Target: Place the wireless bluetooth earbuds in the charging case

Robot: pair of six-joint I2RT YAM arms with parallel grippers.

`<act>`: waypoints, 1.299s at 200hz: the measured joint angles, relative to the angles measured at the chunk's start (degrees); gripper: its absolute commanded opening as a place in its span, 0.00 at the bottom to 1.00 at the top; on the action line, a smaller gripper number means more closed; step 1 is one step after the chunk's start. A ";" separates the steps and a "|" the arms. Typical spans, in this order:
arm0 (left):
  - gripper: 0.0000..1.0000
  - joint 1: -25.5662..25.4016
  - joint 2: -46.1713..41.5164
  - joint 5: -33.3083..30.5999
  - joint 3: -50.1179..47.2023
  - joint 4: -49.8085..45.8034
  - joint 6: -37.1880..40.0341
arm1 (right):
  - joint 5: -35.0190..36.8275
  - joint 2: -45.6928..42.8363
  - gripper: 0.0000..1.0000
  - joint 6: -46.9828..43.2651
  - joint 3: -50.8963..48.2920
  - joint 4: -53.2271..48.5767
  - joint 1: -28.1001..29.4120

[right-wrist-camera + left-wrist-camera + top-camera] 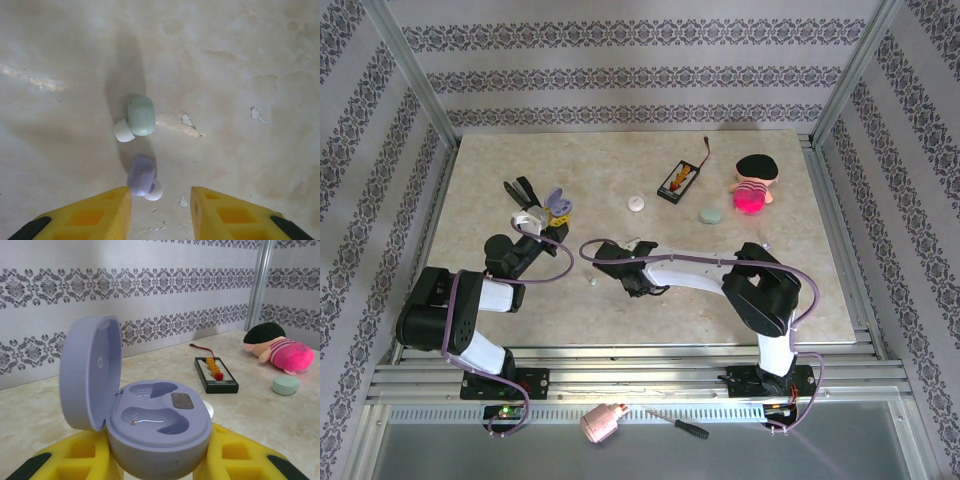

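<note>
Marbled tabletop [620, 160], patterned wallpaper all round, and the eye goes straight to the lavender charging case [150, 420]. It sits at the left side, lid standing open, both wells empty. The left gripper [157, 457] has it clamped between its yellow fingers. Across at the near middle, two earbuds lie on the marble just apart, each with a white tip. The lavender earbud [141, 176] is the nearer one and the mint-green earbud [140, 116] lies just beyond it. The right gripper [160, 210] hangs over them, jaws apart and gripping nothing, the lavender bud just beside one finger [90, 215]. Farther back and right sit a white disc [636, 203], a black battery holder [678, 180], a closed mint-green case [710, 214] and a plush doll [754, 183].
</note>
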 measured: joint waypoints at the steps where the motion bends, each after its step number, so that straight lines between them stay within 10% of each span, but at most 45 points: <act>1: 0.15 0.02 -0.02 -0.02 0.00 -0.02 -0.02 | 0.04 0.07 0.34 0.00 0.07 -0.07 0.02; 260: 0.15 0.46 -1.75 -3.61 -0.70 -2.67 0.02 | 2.80 8.55 0.22 -1.73 6.64 -4.68 1.81</act>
